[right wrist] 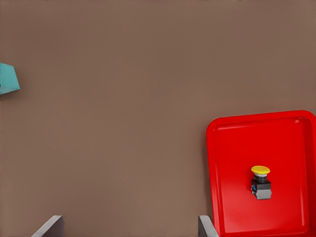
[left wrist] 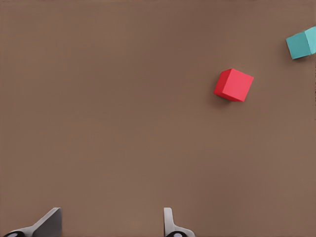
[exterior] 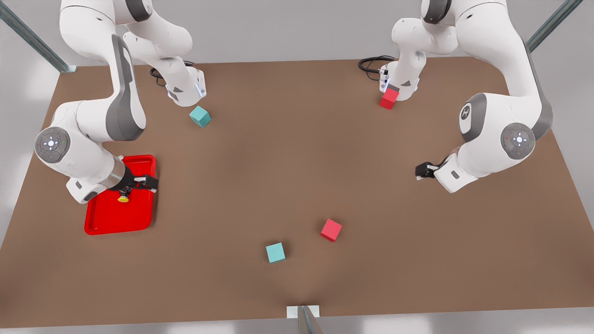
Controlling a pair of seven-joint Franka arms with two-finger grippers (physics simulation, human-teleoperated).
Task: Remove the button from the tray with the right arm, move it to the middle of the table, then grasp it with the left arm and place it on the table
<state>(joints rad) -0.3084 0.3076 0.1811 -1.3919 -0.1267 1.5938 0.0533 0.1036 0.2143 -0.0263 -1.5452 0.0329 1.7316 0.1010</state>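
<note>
Teal cube (exterior: 275, 253) | right gripper (exterior: 139, 182) spread above tray (exterior: 139, 162); button (exterior: 123, 198) inside

Glossy plastic tray (right wrist: 232, 148), matte table (exterior: 297, 162)

Soft even light, faint shadows

no readable text in the scene

no words, brand names, numbers or labels can be read on anything here. the only marks are a small round white emblem (exterior: 465, 112) on the grey joint cover of each arm and a logo on the white casing of the arm at about 3 o'clock in the front view; their characters cannot be made out.
</note>
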